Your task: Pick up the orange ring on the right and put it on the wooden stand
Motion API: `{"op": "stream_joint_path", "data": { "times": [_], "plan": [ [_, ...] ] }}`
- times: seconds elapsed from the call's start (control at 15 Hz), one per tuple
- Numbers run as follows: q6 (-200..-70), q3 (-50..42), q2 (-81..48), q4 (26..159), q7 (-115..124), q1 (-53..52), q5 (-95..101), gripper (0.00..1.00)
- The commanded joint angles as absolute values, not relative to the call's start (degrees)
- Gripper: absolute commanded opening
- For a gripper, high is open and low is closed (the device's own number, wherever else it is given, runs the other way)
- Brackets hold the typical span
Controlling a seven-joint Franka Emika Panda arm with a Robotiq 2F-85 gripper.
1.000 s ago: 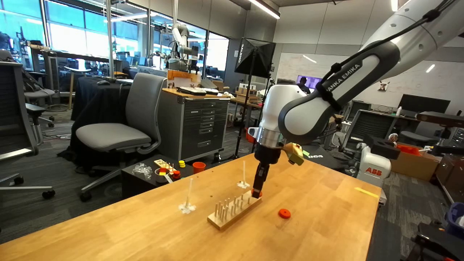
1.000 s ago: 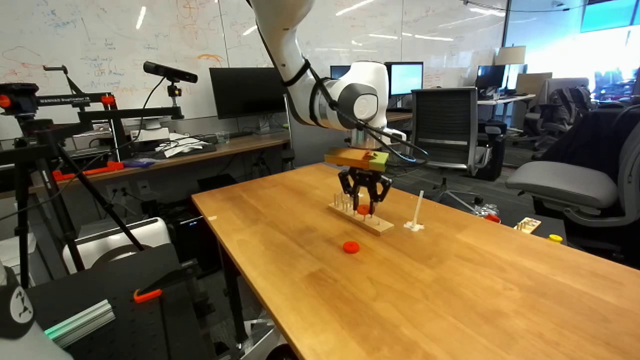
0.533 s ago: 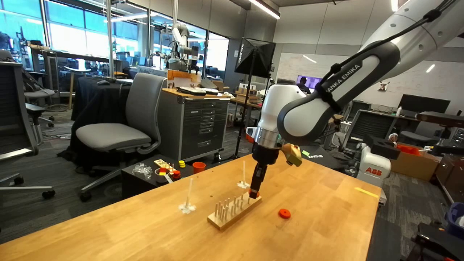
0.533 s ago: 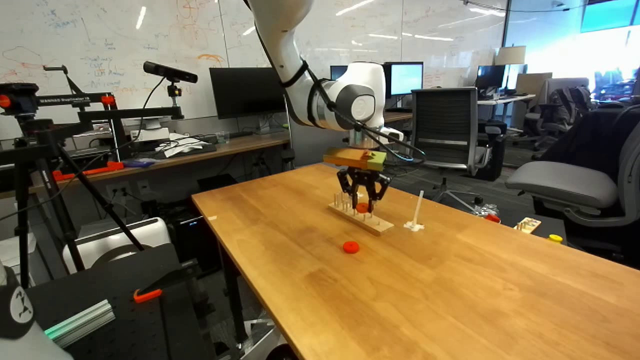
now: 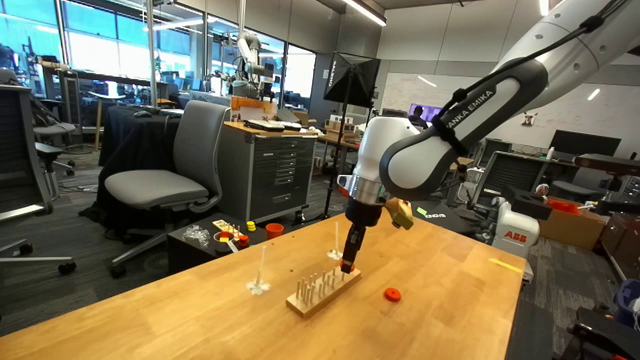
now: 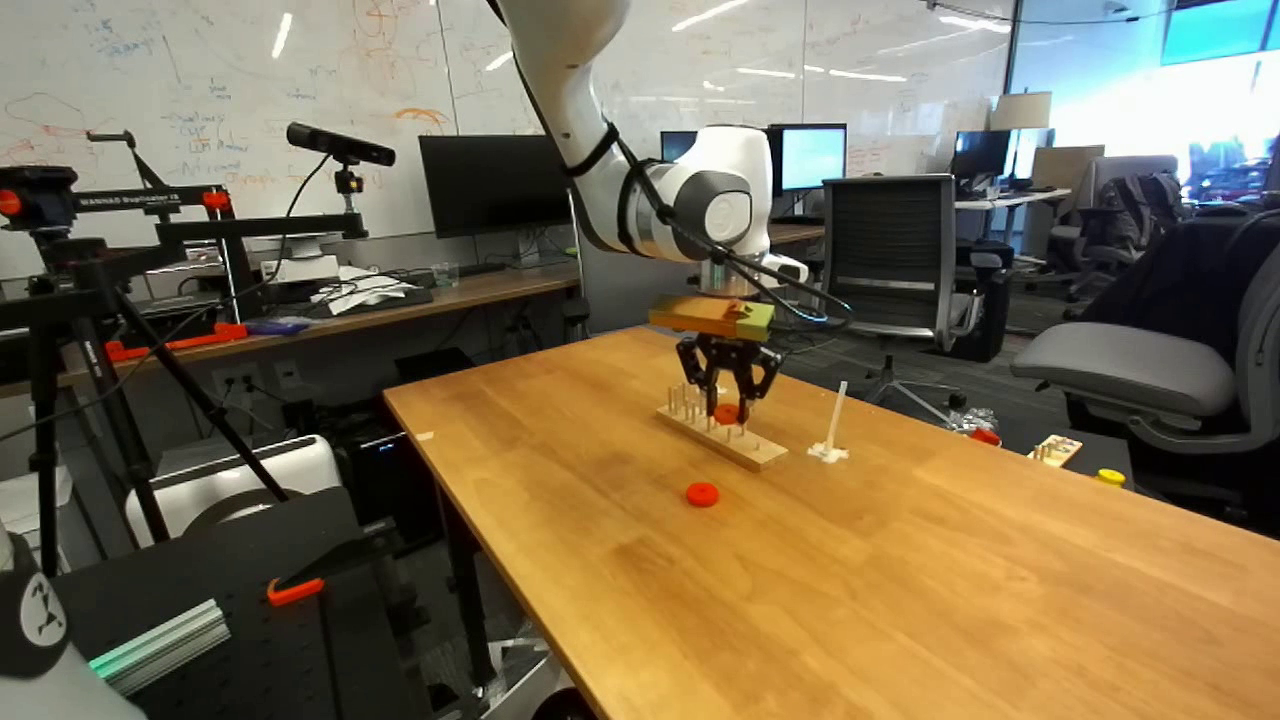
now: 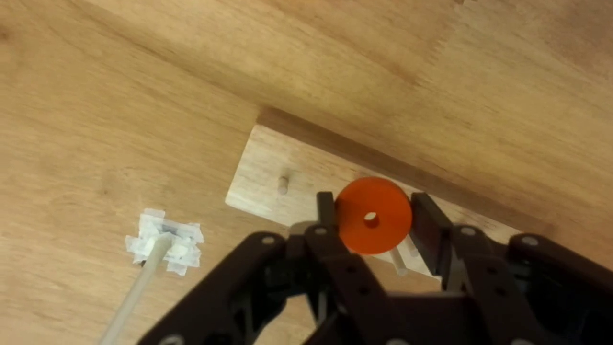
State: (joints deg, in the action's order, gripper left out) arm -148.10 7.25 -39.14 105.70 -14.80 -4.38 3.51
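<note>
An orange ring is pinched flat between the two black fingers of my gripper, its small centre hole facing the wrist camera. It hangs just above the wooden stand, a pale slab with several short upright pegs. One peg stands uncovered near the slab's end; another shows by the ring's near edge. In both exterior views the gripper points down over the stand. A matching orange ring lies flat on the table beside the stand. Whether a peg sits directly under the held ring's hole I cannot tell.
Two thin white rods stand taped to the table near the stand: a nearer rod and a farther rod. A low black side table holding an orange cup is past the table's edge. Yellow tape marks the wood.
My gripper, with the ring in it, has shifted slightly inward along the stand, leftward in an exterior view. The loose ring and the stand have stayed put.
</note>
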Motion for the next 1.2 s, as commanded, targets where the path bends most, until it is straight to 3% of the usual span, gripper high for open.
{"op": "stream_joint_path", "data": {
  "times": [0.0, 1.13],
  "plan": [
    [-147.76, 7.01, -40.18, 103.27, -13.49, -4.77, 4.09, 0.18],
    [-146.7, 7.12, -43.14, 100.77, -13.09, -4.31, 3.75, 0.18]
  ]
}}
